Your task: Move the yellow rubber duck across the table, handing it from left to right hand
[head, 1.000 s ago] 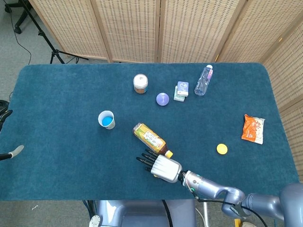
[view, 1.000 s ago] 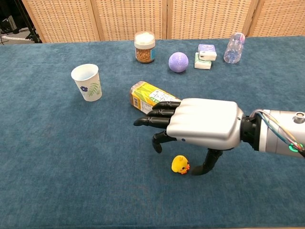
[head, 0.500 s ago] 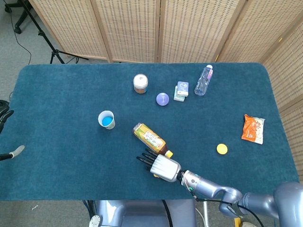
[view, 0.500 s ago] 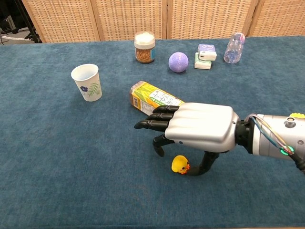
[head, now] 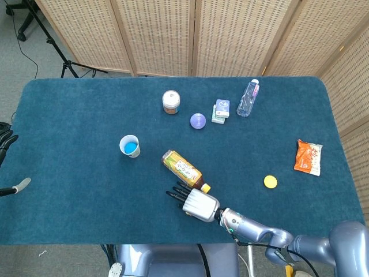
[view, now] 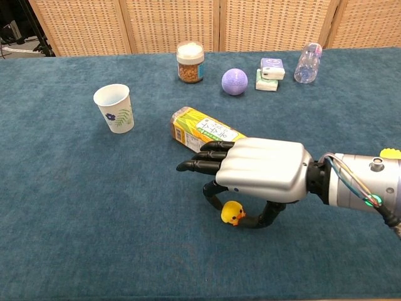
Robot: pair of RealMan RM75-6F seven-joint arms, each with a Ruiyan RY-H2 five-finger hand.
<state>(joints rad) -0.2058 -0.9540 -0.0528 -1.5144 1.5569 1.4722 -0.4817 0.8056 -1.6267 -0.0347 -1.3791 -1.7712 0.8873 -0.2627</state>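
Fingers: the right hand (view: 263,172) has its thumb and one curled finger (view: 212,191) closed around the duck (view: 232,212), pinching it just under the palm; the other fingers extend flat toward the left of the chest view. Whether the duck is lifted or touching the table (view: 94,207) cannot be told. In the head view the same hand (head: 195,203) sits near the front edge of the table, and the duck is hidden under it.

The left hand (head: 4,141) shows only as dark fingertips at the left edge of the head view, off the table; it is open.

Duck position: front centre of the table, just in front of the lying bottle (view: 202,130). The right hand's extended fingers overlap the bottle's near end in the chest view; contact cannot be confirmed.

Other items:
- Paper cup (view: 114,108), upright, left of the bottle and well apart from it.
- Jar (view: 190,61), purple ball (view: 234,81), stacked small boxes (view: 270,74) and clear water bottle (view: 307,63), in a row near the far edge.
- Yellow disc (head: 270,182) and orange packet (head: 308,157), on the right side of the table.
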